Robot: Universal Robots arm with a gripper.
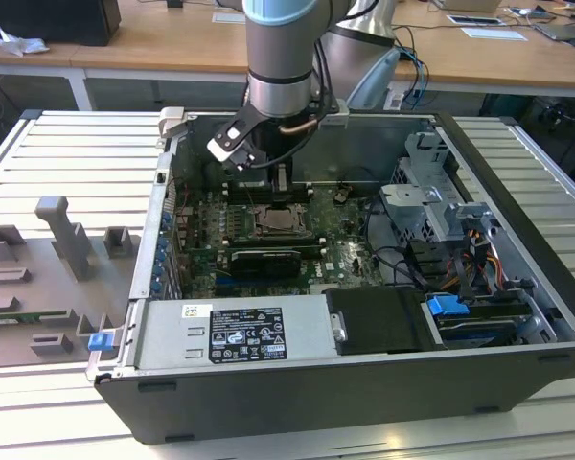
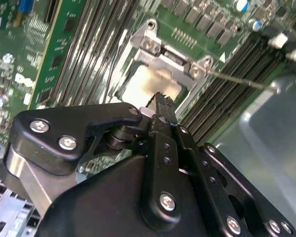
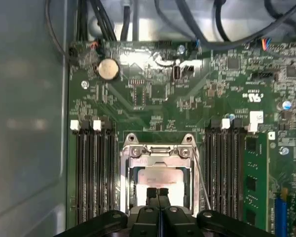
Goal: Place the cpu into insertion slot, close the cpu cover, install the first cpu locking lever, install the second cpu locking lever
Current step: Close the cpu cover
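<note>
The cpu (image 3: 159,178) (image 2: 149,85) lies flat in the insertion slot (image 1: 276,222), its pale metal face showing through the cut-out of the cpu cover (image 3: 158,152) (image 2: 171,58). The silvery cover lies down around the chip. A thin locking lever rod (image 3: 200,174) (image 2: 237,79) runs along one side of the socket. My gripper (image 3: 158,193) (image 2: 161,99) (image 1: 283,187) hangs just above the chip. It is shut, fingertips together, with nothing between them.
Black memory slots (image 3: 91,173) (image 3: 227,168) flank the socket on both sides. The long black graphics card (image 1: 264,261) lies in front of it, with the power supply (image 1: 235,335) nearer still. A drive cage with cables (image 1: 431,201) fills the exterior view's right. The case wall (image 3: 24,123) is close.
</note>
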